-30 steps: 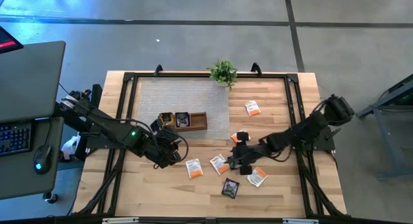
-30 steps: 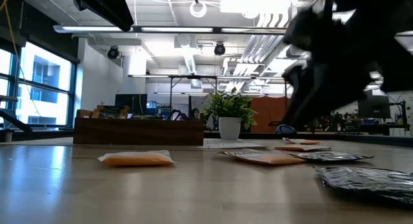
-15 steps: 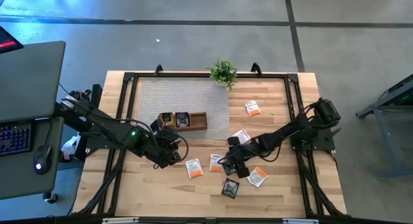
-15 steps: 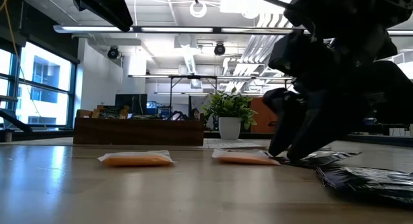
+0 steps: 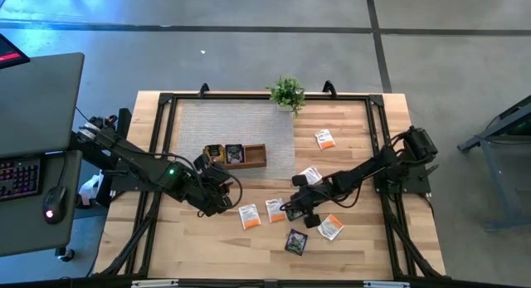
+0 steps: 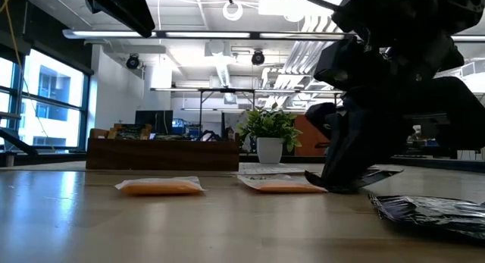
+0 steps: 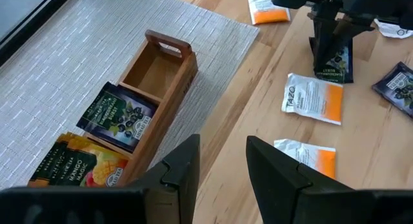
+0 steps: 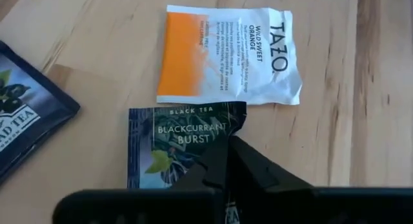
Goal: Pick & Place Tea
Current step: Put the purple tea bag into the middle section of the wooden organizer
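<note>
The right gripper (image 8: 222, 161) is being held low over the desk (image 5: 357, 122), its fingers pinched shut on the edge of a dark blackcurrant tea sachet (image 8: 174, 153), which is lying flat on the wood directly beneath it. An orange-and-white Tazo sachet (image 8: 229, 55) is lying just beside that dark sachet, on the side away from the gripper. Another dark sachet (image 8: 22, 121) is lying near. The left gripper (image 7: 222, 169) is being held open near the wooden compartment tray (image 7: 161, 69), where a dark sachet and a mango sachet (image 7: 77, 166) are already sitting in compartments.
</note>
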`<act>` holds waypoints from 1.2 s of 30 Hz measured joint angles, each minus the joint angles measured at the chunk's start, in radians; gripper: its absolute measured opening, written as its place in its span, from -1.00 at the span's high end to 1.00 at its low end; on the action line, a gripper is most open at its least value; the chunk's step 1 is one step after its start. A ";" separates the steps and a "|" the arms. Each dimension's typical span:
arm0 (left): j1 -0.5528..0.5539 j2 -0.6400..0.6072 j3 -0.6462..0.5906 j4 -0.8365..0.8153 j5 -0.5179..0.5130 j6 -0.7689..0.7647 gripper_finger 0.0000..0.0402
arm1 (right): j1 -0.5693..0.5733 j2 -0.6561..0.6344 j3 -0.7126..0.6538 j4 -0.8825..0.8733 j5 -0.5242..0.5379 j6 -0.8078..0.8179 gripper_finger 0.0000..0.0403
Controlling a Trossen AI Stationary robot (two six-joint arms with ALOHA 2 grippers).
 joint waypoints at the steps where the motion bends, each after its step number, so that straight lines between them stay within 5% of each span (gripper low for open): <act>1: 0.000 0.000 0.000 0.000 0.000 0.000 0.38 | 0.000 0.000 0.000 0.002 0.004 0.000 0.96; 9: 0.000 0.000 0.000 0.039 0.030 0.000 0.38 | 0.001 -0.067 -0.017 0.072 0.037 0.100 0.97; 20: 0.000 0.000 0.000 0.210 0.055 0.000 0.38 | -0.032 -0.218 -0.014 0.363 0.318 0.033 0.99; 29: 0.000 0.000 0.000 0.346 0.064 0.000 0.38 | -0.126 -0.200 0.000 0.655 0.319 0.044 1.00; 36: 0.000 0.000 0.000 0.375 0.092 0.000 0.38 | -0.193 -0.073 0.106 0.622 0.430 0.143 1.00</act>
